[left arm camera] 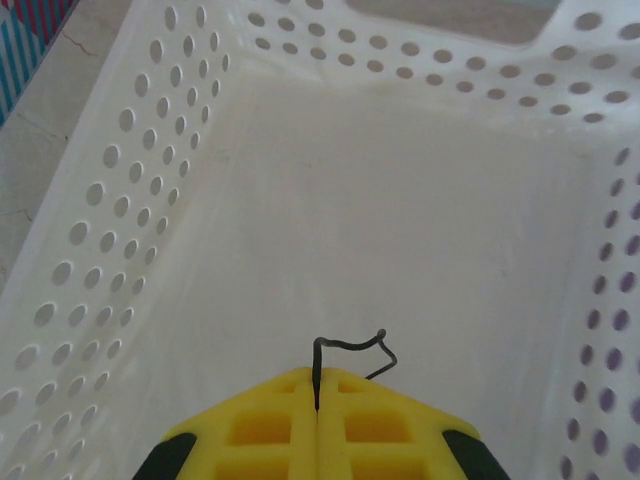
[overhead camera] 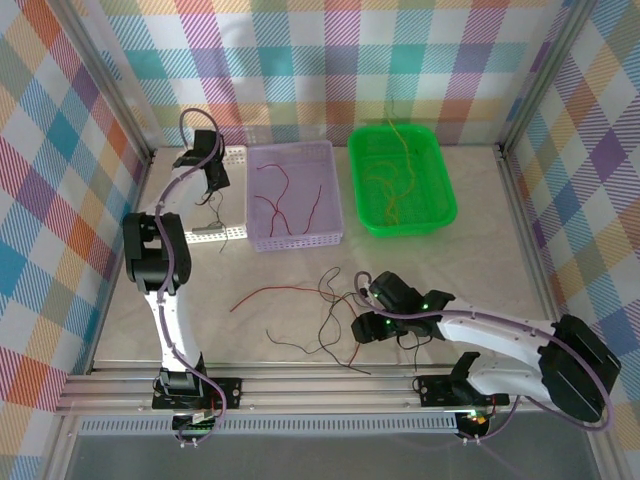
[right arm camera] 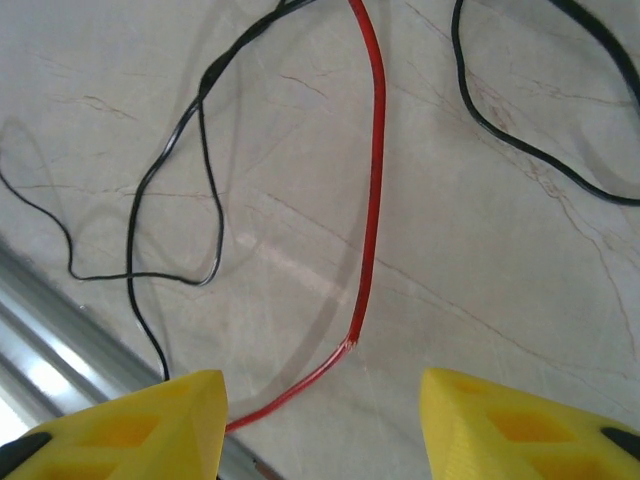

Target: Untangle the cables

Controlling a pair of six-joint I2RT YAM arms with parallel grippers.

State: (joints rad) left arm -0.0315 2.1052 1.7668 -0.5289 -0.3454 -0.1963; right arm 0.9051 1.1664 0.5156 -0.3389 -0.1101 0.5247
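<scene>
Starting on the left: the left gripper [left arm camera: 318, 388] has its yellow fingers pressed tight together, with a thin black cable [left arm camera: 350, 345] pinched in the seam. The cable's kinked end sticks out just above the floor of a white perforated basket [left arm camera: 150, 200].

Next over, a lilac basket [overhead camera: 300, 243] has a few red cables [overhead camera: 283, 195] lying in it. Right of that, a green basket [overhead camera: 445, 215] holds some orange-yellow cables [overhead camera: 392, 185].

In front of the baskets on the table [overhead camera: 480, 260] there's a loose red cable [overhead camera: 275, 291] and a messy bunch of black cables [overhead camera: 325, 335].

The right gripper [right arm camera: 322, 395] sits low over that mess with its fingers clearly parted and nothing clamped. A red strand [right arm camera: 372, 180] runs across the tabletop into the gap, and a black loop [right arm camera: 203, 95] lies beside it.
</scene>
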